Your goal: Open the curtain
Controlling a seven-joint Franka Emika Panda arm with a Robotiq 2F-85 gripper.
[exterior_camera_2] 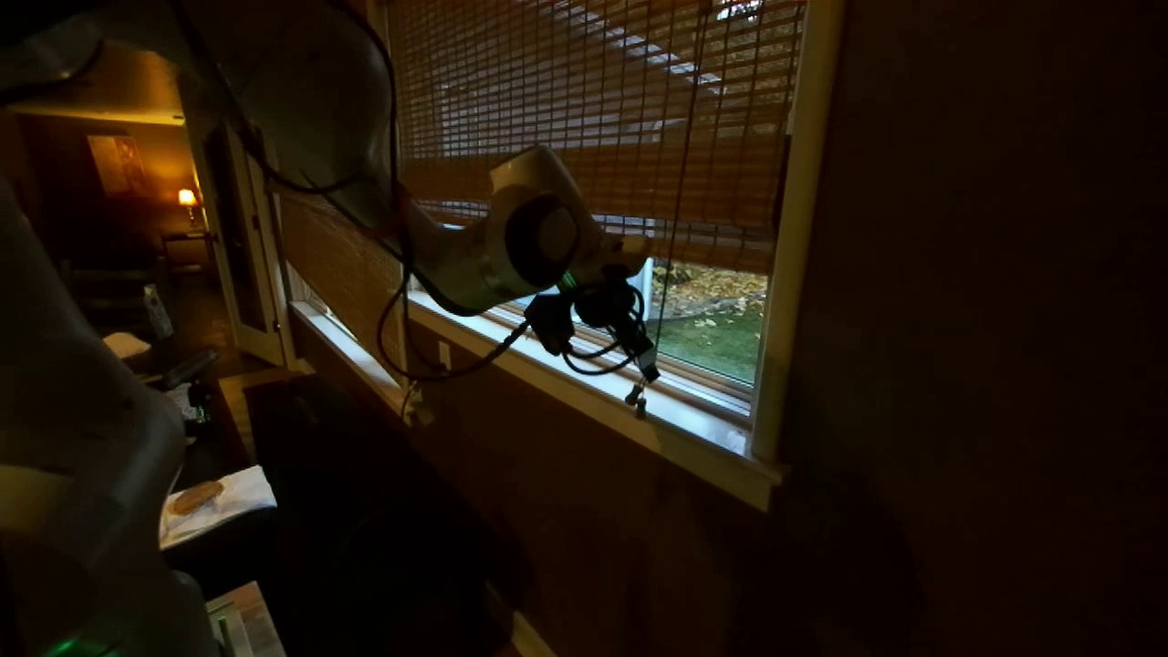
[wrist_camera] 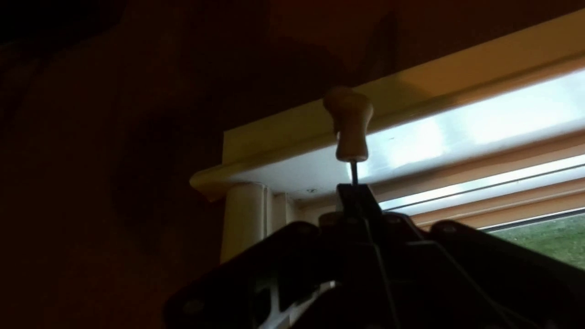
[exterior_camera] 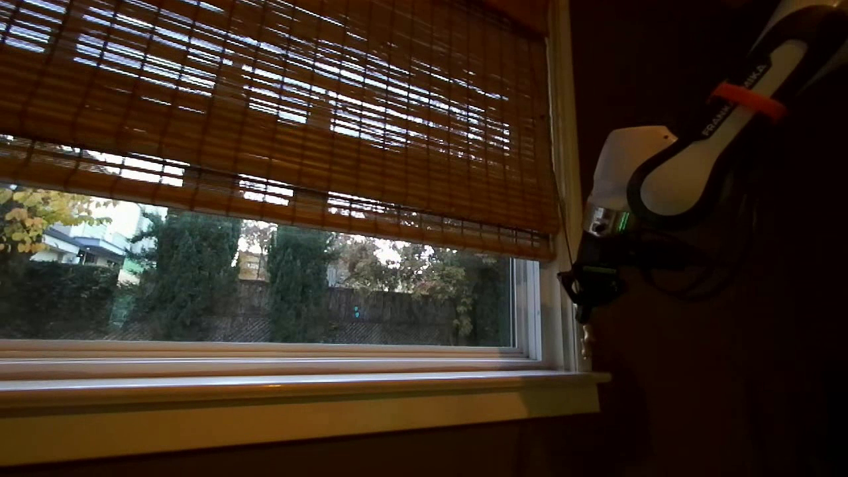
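Half the job looks done; the fingers (wrist_camera: 369, 203) pinch the cord (wrist_camera: 354, 172); the curtain (exterior_camera: 298, 132) hangs at ten o'clock from them in an exterior view, lower pane (exterior_camera: 397, 301) bare; further raising probably remains.

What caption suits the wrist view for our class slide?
Gripper pinching a cord, its knob just beyond, the sill behind.

Robot arm (exterior_camera: 679, 179) — black label (exterior_camera: 717, 124) reading "FRANK" just below the orange band (exterior_camera: 748, 101), "MIKA" just above it, in an exterior view.
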